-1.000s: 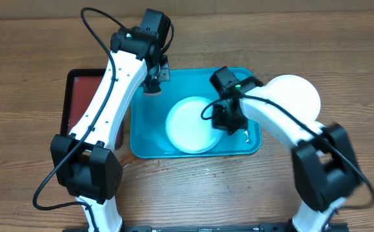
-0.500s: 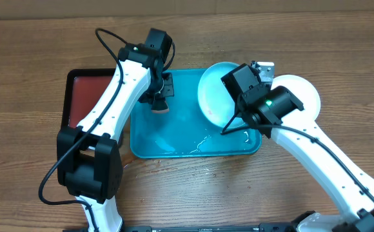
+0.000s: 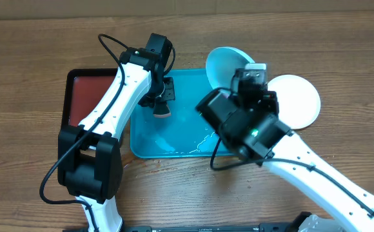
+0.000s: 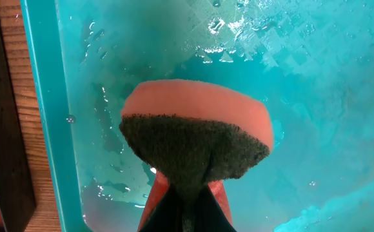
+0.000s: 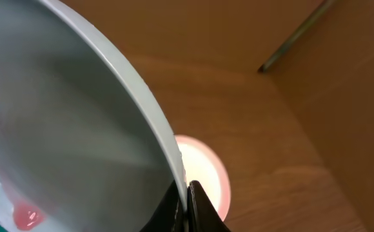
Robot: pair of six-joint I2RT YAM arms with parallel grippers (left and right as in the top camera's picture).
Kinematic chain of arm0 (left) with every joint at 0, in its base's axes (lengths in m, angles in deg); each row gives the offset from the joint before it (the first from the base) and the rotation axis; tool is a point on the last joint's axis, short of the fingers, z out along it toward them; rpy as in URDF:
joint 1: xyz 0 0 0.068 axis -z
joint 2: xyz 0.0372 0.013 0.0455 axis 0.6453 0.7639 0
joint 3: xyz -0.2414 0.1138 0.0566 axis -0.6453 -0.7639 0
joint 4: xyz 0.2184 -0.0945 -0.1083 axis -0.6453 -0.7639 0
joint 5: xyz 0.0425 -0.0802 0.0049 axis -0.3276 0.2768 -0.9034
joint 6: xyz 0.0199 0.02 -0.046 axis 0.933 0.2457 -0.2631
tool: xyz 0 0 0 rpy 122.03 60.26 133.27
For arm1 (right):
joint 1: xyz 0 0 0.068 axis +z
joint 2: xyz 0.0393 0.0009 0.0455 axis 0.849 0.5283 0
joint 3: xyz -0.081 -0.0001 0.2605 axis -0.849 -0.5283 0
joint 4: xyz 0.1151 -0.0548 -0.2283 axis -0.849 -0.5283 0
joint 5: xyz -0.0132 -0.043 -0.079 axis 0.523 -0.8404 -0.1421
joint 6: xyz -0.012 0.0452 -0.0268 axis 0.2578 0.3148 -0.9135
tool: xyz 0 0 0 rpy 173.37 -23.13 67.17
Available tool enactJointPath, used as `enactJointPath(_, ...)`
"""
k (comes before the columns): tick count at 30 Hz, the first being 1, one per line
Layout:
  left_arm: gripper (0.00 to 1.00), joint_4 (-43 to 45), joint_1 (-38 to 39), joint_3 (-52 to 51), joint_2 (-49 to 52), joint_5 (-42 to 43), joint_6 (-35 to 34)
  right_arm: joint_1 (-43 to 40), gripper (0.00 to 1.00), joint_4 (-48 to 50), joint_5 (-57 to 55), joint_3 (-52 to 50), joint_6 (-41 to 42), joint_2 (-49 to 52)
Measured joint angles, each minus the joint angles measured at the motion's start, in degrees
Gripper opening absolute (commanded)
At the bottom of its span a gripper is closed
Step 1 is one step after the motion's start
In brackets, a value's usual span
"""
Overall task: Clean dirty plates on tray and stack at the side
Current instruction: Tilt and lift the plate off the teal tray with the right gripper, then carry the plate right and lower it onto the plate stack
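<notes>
1. We see the pale blue plate lifted out of the turquoise tray and tilted steeply. It hangs over the far right corner of the turquoise tray, with part of it reaching past the tray's far rim.
2. In the right wrist view, the inside of this plate carries a small red smear low down. Its rim runs as a pale arc down to the fingers.
3. The right fingers are pinched almost together on that rim, one on each face, so they hold the pale blue plate by its edge.
4. The white plate lies flat on the counter just right of the tray, and the right arm crosses over its near side in the overhead view.
5. The right wrist view shows a pale round disc with a pinkish edge on the wood beyond the held rim. We cannot tell whether it is that white plate.
6. The floor of the tray is wet, with water streaks toward its near right part.
7. The left fingers are closed tight on a sponge, orange with a dark scouring face. They hold it low over the left part of the tray, and we cannot tell whether it touches the floor.
8. A black tray with a dark red inside sits left of the turquoise tray, partly under the left arm. A strip of counter shows between the two.
</notes>
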Motion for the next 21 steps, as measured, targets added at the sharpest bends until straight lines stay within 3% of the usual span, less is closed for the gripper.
enactJointPath(9, 0.04, 0.2, 0.0, 0.0, 0.0, 0.0, 0.0, 6.8, 0.04, 0.1, -16.7, 0.0, 0.0, 0.0)
enactJointPath(21, 0.04, 0.2, 0.0, 0.0, 0.0, 0.0, 0.0, 6.6, 0.04, 0.1, -18.0, 0.0, 0.0, 0.0)
